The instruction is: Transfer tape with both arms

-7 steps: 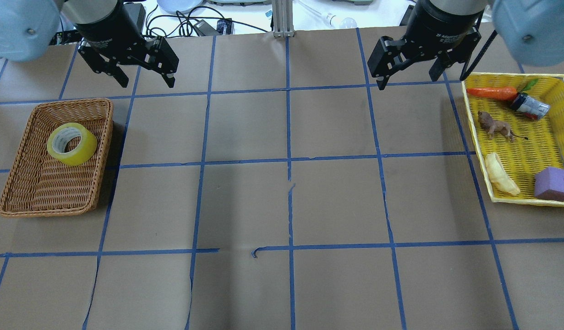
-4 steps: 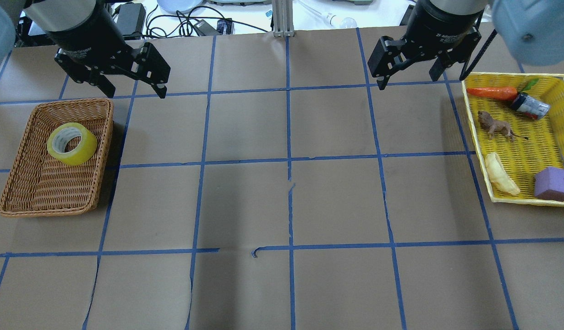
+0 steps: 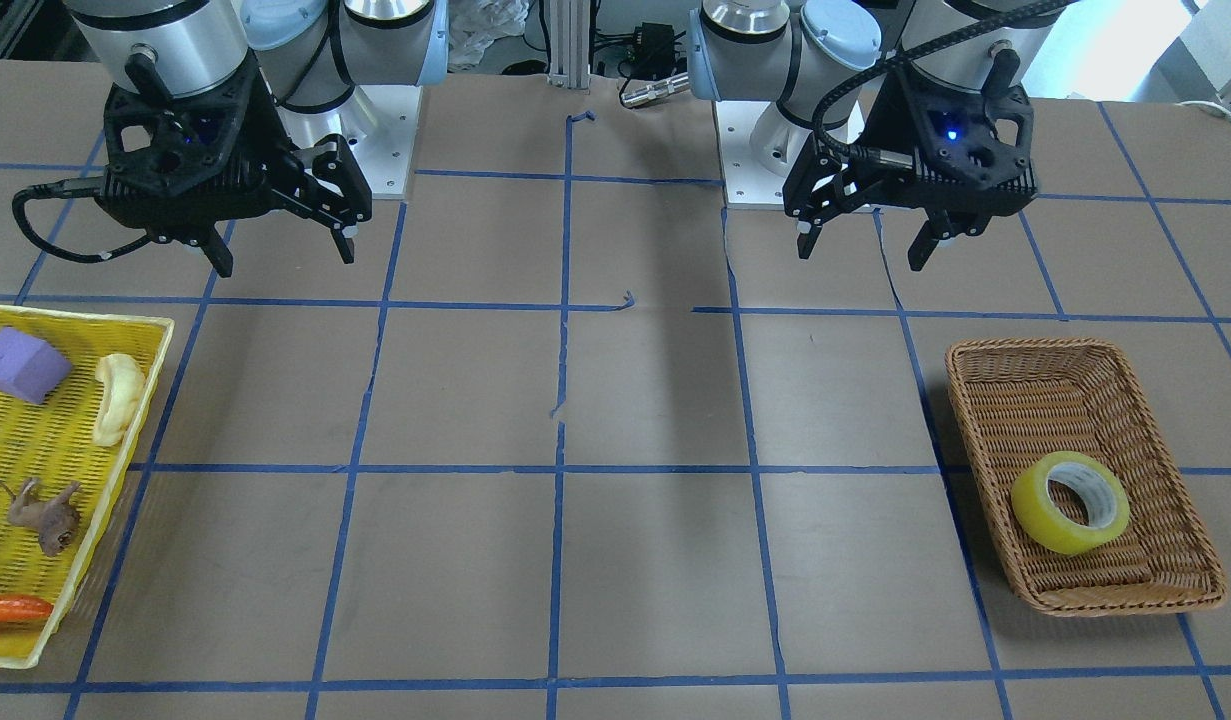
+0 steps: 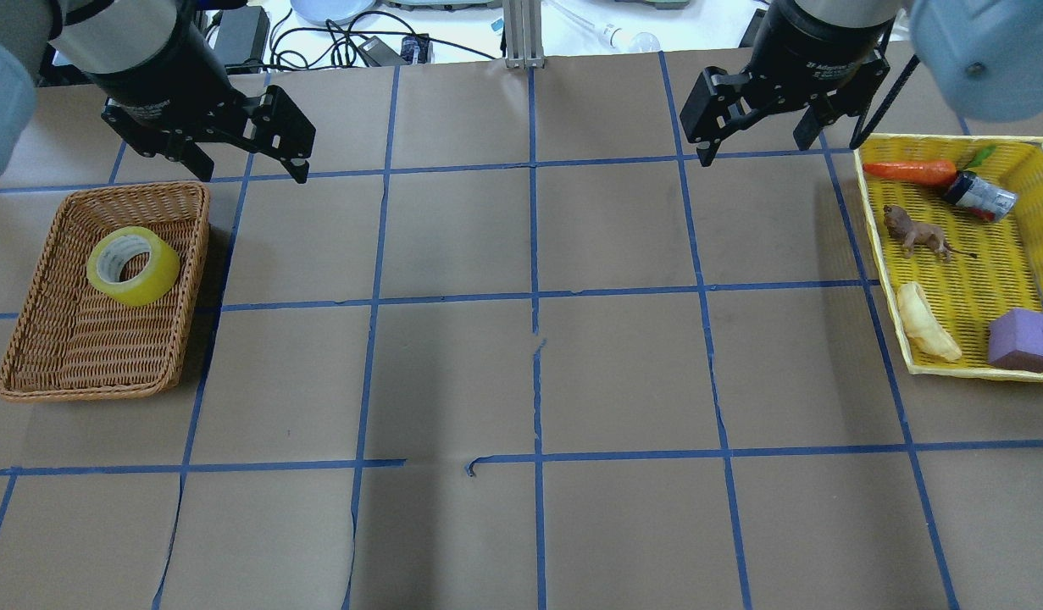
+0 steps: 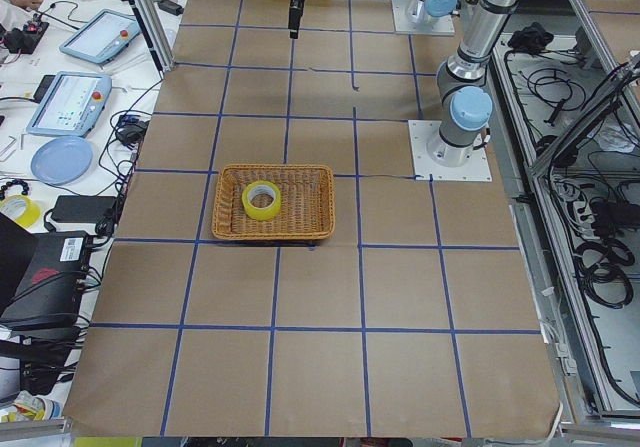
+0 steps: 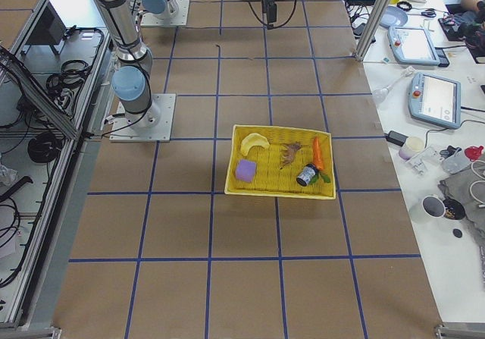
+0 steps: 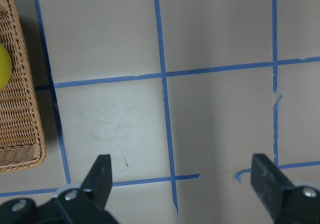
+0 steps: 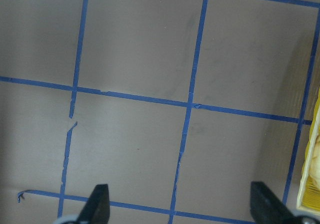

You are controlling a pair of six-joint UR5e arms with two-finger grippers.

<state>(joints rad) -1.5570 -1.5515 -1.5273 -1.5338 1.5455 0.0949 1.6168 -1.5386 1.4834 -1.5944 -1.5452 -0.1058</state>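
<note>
Left gripper (image 3: 861, 250) is hanging over the brown paper (image 3: 655, 400) in the front-facing view, jaws spread wide and holding nothing; the right gripper (image 3: 285, 260) is doing likewise. The tape (image 3: 1035, 510) is lying in the wicker basket (image 3: 1035, 345), well apart from both. Overhead, the left gripper is hovering near the basket's corner. Each wrist view is showing two parted fingertips (image 7: 102, 176) over blue grid lines (image 8: 190, 103), nothing between them.

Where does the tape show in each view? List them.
Front-facing: tape lower right.
Overhead: tape left.
Exterior left: tape centre.
Exterior right: not discernible.
Left wrist: tape sliver, left edge.
Right wrist: absent.
Shared landmark: wicker basket holding it.
</note>
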